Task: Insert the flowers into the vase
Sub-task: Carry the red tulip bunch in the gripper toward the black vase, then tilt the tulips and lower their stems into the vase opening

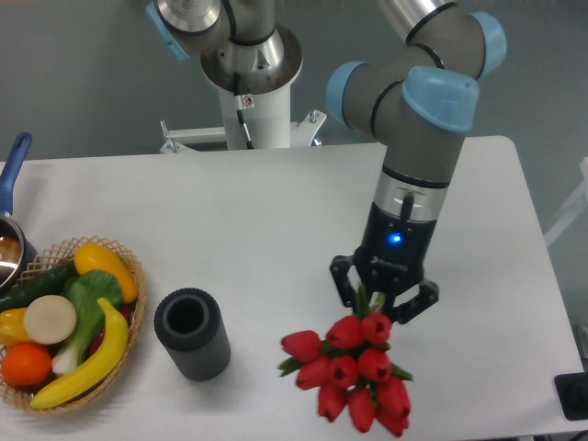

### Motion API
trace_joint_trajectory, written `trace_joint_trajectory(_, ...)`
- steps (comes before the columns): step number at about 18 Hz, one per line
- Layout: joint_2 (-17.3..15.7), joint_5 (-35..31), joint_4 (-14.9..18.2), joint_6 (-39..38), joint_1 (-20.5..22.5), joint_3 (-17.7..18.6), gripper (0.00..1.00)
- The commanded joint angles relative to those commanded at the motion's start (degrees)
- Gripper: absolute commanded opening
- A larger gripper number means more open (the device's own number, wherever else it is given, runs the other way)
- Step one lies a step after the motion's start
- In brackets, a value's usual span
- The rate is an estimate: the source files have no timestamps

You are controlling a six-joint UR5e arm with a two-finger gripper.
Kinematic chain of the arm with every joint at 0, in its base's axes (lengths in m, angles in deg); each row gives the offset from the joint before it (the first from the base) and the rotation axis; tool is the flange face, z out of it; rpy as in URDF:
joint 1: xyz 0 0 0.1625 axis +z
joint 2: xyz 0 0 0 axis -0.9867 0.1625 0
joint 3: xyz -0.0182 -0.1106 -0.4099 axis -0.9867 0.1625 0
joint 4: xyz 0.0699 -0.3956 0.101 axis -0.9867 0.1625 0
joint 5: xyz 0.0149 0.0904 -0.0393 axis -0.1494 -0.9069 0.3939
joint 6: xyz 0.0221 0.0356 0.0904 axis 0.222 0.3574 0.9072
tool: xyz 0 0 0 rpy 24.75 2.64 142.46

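The flowers (354,369), a bunch of red tulip buds with green stems, hang from my gripper well above the white table at the front right, buds toward the front edge. My gripper (381,303) stands directly over the stem end of the bunch, its jaws on either side of the green stems. The jaws are closed on the stems and hold the bunch. The vase (192,333), a dark grey ribbed cylinder, stands upright and empty at the front, well left of the flowers and the gripper.
A wicker basket (134,312) with toy fruit and vegetables sits at the front left, close to the vase. A pot with a blue handle (11,175) is at the left edge. The robot base (250,83) stands behind the table.
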Motion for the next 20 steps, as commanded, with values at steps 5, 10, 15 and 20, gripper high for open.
trace_joint_trajectory(5, -0.5, 8.0, -3.6, 0.0, -3.7, -0.4, 0.00)
trace_joint_trajectory(10, -0.9, 19.0, -4.0, 0.1, -5.7, -0.4, 0.00)
trace_joint_trajectory(15, -1.6, 26.7, -4.1, 0.6, -6.0, 1.1, 0.00)
trace_joint_trajectory(20, -4.3, 30.1, -4.2, 3.2, -5.9, 6.8, 0.00)
